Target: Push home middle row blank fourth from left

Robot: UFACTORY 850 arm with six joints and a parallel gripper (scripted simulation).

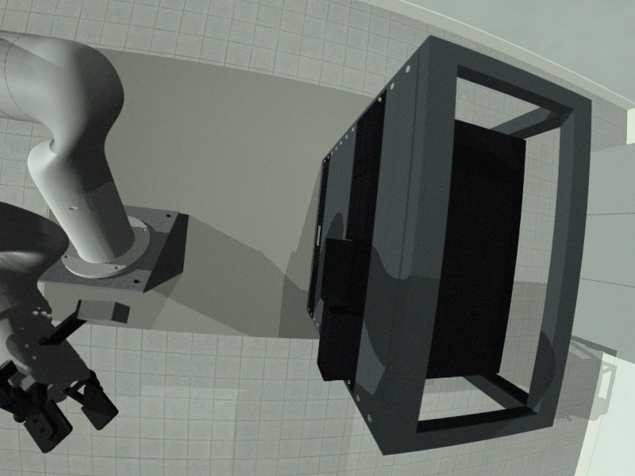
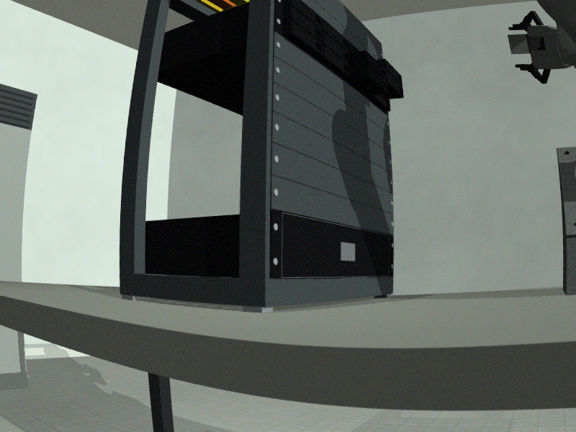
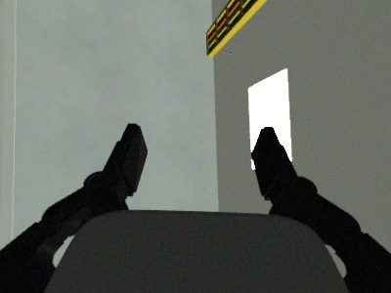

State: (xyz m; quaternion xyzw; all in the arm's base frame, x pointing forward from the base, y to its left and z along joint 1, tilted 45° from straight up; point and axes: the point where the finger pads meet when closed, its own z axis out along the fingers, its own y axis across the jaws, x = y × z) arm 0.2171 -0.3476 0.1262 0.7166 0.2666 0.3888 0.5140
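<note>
- The gripper [image 1: 71, 415] hangs in the air with its jaws spread wide and nothing between them; the wrist view shows both fingers apart against bare wall.
- In the top view the gripper is at the lower left, beyond the arm's base [image 1: 169, 251], well apart from the rack [image 1: 409, 153].
- In the exterior view the gripper [image 2: 528, 44] shows at the upper right, about level with the chassis, away from the rack's front.
- The rack stands on the surface [image 2: 418, 325], with grey filler panels down its front and a black unit at the bottom.
- The chassis [image 2: 325, 39] sits at the top of the rack's front.
- Blanks [image 2: 388, 78] stand out from the chassis toward its right end as seen from the front; in the top view they jut out as dark blocks [image 1: 340, 276].
- The middle-row fourth blank lies at that right end; I cannot tell it apart from the others that stand out.
- Nothing touches the rack.
</note>
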